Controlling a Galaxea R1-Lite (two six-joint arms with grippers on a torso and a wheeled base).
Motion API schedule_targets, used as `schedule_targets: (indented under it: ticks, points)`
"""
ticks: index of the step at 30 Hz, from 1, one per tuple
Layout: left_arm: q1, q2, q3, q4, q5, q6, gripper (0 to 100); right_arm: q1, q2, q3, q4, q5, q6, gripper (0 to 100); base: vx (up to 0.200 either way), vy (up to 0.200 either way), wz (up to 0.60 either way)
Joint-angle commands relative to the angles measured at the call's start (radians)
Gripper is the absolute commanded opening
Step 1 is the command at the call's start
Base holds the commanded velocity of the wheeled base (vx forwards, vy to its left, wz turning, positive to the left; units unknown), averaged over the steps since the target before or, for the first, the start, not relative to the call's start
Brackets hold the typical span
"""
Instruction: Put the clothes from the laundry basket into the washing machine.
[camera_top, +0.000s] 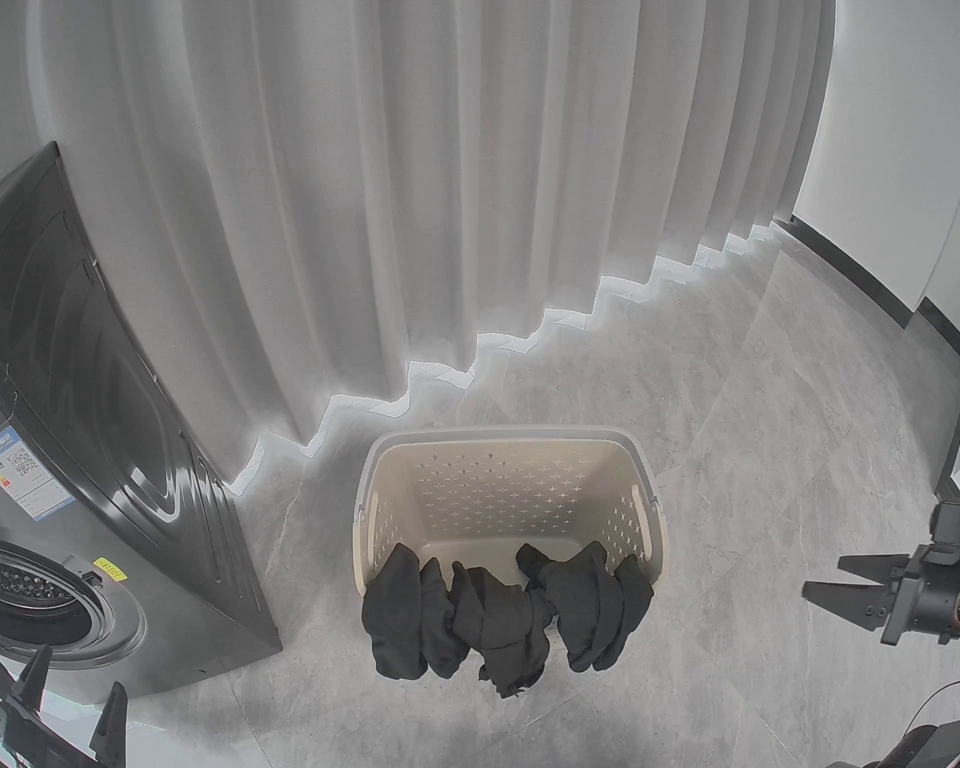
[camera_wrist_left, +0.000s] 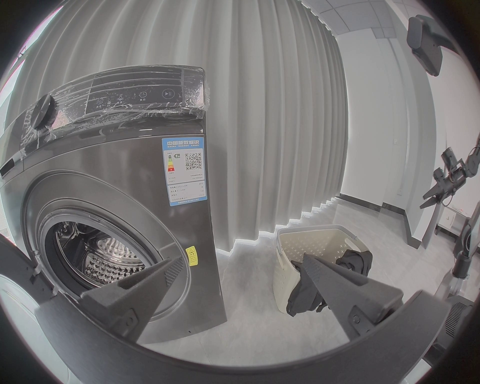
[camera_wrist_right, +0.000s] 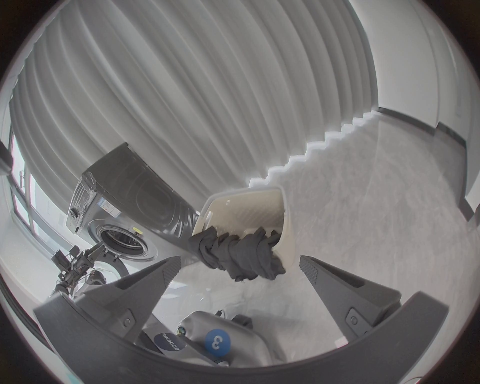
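Grey-tiled room w/ white curtain (camera_top: 450, 200): dark clothes (camera_top: 500, 620) hang over the near rim of the laundry basket (camera_top: 500, 436) at 6 o'clock, prob. easy to pinch. Washing machine (camera_top: 100, 450), at 8, has its drum exposed. Left gripper (camera_top: 78, 672) and right gripper (camera_top: 822, 577) are spread wide, empty.

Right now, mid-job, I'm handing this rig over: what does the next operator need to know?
Left gripper: open, empty, by the washing machine front.
Right gripper: open, empty, right of the basket.
Dark clothes hang over the basket's near rim.
Drum mouth is open; no clothes visible inside.
Done: nothing loaded yet.
Left: grab the clothes, put them in the drum.
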Motion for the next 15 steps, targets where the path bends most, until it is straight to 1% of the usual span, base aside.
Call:
schedule_targets:
  ticks: [1, 5, 6, 7, 11, 13, 15]
  points:
    - [0.0, -0.013, 0.018, 0.0, 0.0, 0.0, 100, 0.097, 0.281, -0.012, -0.079, 0.01, 0.059, 100, 0.0, 0.0, 0.0]
    - [0.0, -0.013, 0.018, 0.0, 0.0, 0.0, 100, 0.148, 0.38, -0.011, -0.179, 0.004, 0.127, 100, 0.0, 0.0, 0.0]
    - [0.0, -0.013, 0.018, 0.0, 0.0, 0.0, 100, 0.148, 0.383, -0.011, -0.182, 0.002, 0.128, 100, 0.0, 0.0, 0.0]
    - [0.0, -0.013, 0.018, 0.0, 0.0, 0.0, 100, 0.154, 0.425, -0.009, -0.214, 0.002, 0.141, 100, 0.0, 0.0, 0.0]
    - [0.0, -0.013, 0.018, 0.0, 0.0, 0.0, 100, 0.154, 0.515, -0.011, -0.242, 0.001, 0.144, 100, 0.0, 0.0, 0.0]
    - [0.0, -0.013, 0.018, 0.0, 0.0, 0.0, 100, 0.149, 0.558, -0.011, -0.262, -0.002, 0.153, 100, 0.0, 0.0, 0.0]
    - [0.0, -0.013, 0.018, 0.0, 0.0, 0.0, 100, 0.148, 0.603, -0.009, -0.293, -0.016, 0.162, 100, 0.0, 0.0, 0.0]
